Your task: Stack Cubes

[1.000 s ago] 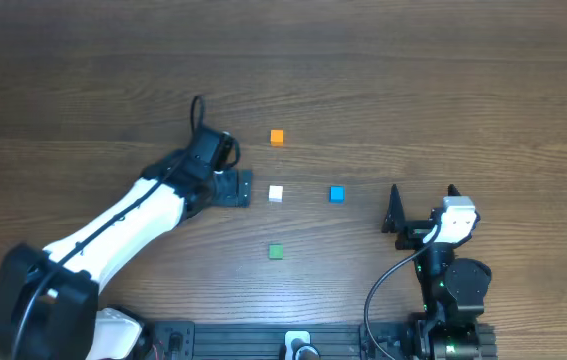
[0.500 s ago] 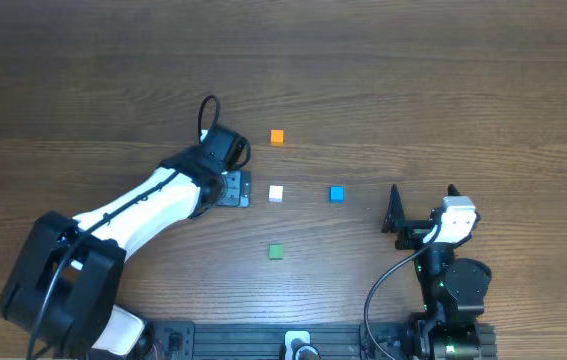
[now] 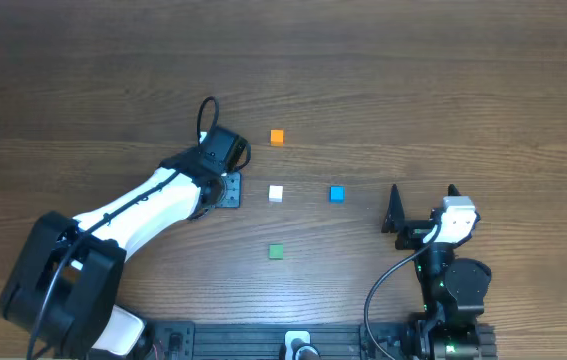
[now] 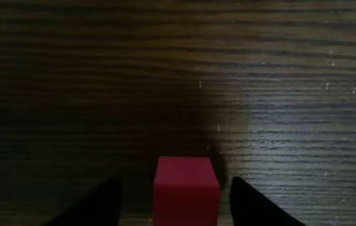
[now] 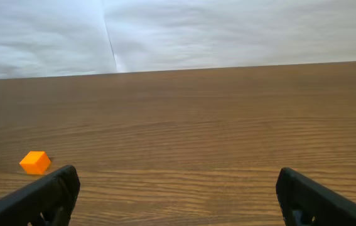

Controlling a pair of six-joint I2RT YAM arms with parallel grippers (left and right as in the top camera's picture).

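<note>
Red cube [image 4: 186, 191] flat on the table [image 3: 443, 80], squarely between the spread fingers of the left gripper [image 3: 231, 189], a strip of bare wood on either side, no contact yet. Released, then, not clenched, and low over the wood.

White cube [image 3: 276, 193] just beside the left gripper, on the side toward the right arm, nearest of the rest. Orange cube [image 3: 277, 137] near as well, but out toward the far side of the table. Green cube [image 3: 275, 252] further off, back toward the arms' bases. Blue cube [image 3: 336, 193] past the white one, roughly midway to the right gripper [image 3: 422, 200]. Right gripper close to its own base, fingers wide apart, holding nothing, well apart from every cube but the blue.

Likely step in hand: closing on the red cube for a first lift.

Hazards from here, as a judgement:
- An off-centre close, shoving or twisting so small a cube instead of pinching it.
- A hold too near the fingertips, with a slip on the lift.
- A carry too low toward the white cube, knocking it aside.
- A tilted release on top, toppling the pair.

Count: five cubes, one each of red, white, orange, blue and green; two grippers; no stack begun.
</note>
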